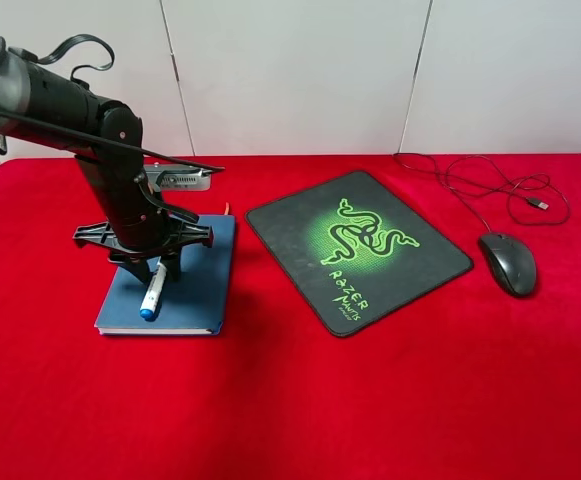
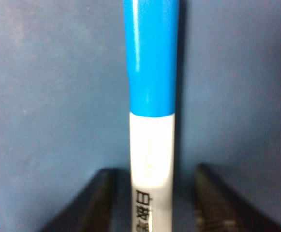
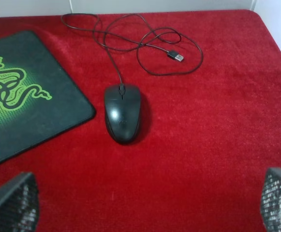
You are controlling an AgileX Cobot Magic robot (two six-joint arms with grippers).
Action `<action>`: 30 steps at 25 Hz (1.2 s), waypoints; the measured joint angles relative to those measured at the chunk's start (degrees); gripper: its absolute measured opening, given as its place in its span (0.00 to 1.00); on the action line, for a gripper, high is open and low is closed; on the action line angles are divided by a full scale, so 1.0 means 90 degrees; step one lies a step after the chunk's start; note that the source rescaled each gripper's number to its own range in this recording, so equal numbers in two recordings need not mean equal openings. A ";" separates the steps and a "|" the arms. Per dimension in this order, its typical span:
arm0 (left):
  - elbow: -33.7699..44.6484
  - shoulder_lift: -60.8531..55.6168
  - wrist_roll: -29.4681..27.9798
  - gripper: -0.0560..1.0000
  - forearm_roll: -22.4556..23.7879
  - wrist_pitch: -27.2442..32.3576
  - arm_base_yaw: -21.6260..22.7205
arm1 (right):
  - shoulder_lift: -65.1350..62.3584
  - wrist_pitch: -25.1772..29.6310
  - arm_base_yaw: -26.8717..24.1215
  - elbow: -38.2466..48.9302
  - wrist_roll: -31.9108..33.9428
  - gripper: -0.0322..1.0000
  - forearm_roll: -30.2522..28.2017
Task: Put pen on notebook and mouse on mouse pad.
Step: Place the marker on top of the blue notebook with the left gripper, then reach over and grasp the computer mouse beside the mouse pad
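The pen (image 1: pixel 153 292), white with a blue cap, lies on the blue notebook (image 1: pixel 195 290) at the left of the red table. My left gripper (image 1: pixel 160 268) stands just over the pen's white end. In the left wrist view the pen (image 2: pixel 151 96) runs between the two dark fingers (image 2: pixel 97 203) with a small gap on each side, so the gripper is open. The black mouse (image 1: pixel 508 263) rests on the cloth to the right of the Razer mouse pad (image 1: pixel 358 247), off the pad. My right gripper (image 3: pixel 150 212) is open wide, well short of the mouse (image 3: pixel 122 112).
The mouse cable (image 3: pixel 130 43) loops across the cloth behind the mouse and ends in a USB plug (image 3: pixel 175 56). The red table's right edge meets a white wall (image 3: pixel 275 24). The right arm is outside the exterior high view.
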 joint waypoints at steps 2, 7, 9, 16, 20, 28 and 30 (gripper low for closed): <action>0.0000 0.0000 0.0000 0.53 -0.0007 0.0000 0.0000 | 0.0000 0.0000 0.0000 0.0000 0.0000 1.00 0.0000; -0.0019 0.0000 0.0000 0.87 -0.0118 -0.0008 0.0000 | 0.0000 0.0000 0.0000 0.0000 0.0000 1.00 0.0000; -0.0024 0.0000 0.0000 0.94 -0.0210 -0.0013 0.0000 | 0.0000 0.0000 0.0000 0.0000 0.0000 1.00 0.0000; -0.0363 0.0009 0.0000 1.00 -0.0457 0.0495 0.0000 | 0.0000 0.0000 0.0000 0.0000 0.0000 1.00 0.0000; -0.0877 0.0009 0.0030 1.00 -0.0471 0.1239 0.0000 | 0.0000 0.0000 0.0000 0.0000 0.0000 1.00 0.0000; -0.1284 -0.0358 0.0277 1.00 -0.0577 0.2240 0.0000 | 0.0000 0.0000 0.0000 0.0000 0.0000 1.00 0.0000; -0.1284 -0.0633 0.0297 1.00 -0.0577 0.2432 0.0000 | 0.0000 0.0000 0.0000 0.0000 0.0000 1.00 0.0000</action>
